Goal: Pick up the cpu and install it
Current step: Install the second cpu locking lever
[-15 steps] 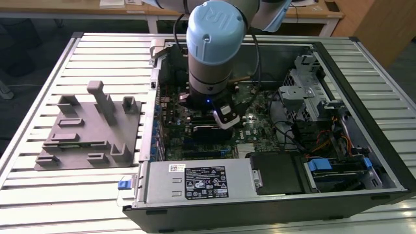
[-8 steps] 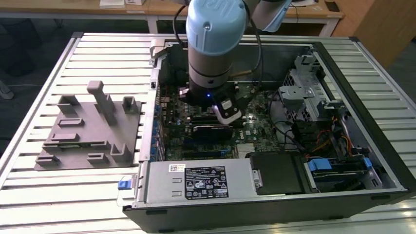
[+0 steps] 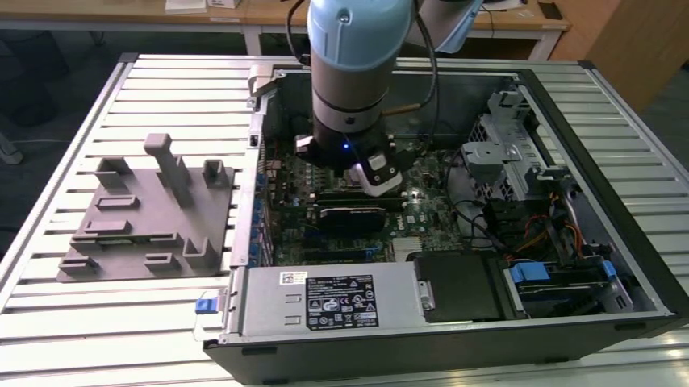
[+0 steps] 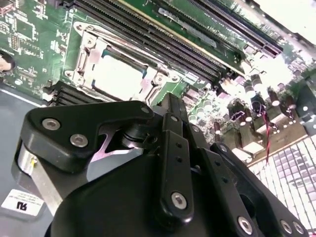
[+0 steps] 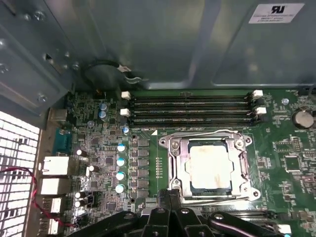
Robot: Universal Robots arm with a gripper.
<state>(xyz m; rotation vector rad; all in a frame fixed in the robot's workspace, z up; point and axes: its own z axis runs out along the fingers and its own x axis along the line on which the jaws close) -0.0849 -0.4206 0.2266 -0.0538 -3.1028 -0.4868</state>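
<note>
Pale, smudged square cpu (image 5: 210, 167) sits in its metal socket frame (image 5: 177, 168); closed, empty gripper (image 5: 170, 195) beside it

a pale slatted metal table (image 3: 64, 322) fills the foreground; beyond its far edge stands a light wooden desk (image 3: 517, 24) with white legs; a wooden panel (image 3: 635, 48) rises beside the table's far corner on the exterior view's right; bright, even light.

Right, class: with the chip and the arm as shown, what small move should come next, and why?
Probably a short, straight lift of the pincer. The cpu already lies flat inside the socket frame on the motherboard, and the pincer sits low beside that frame's edge, not over the cpu.
</note>
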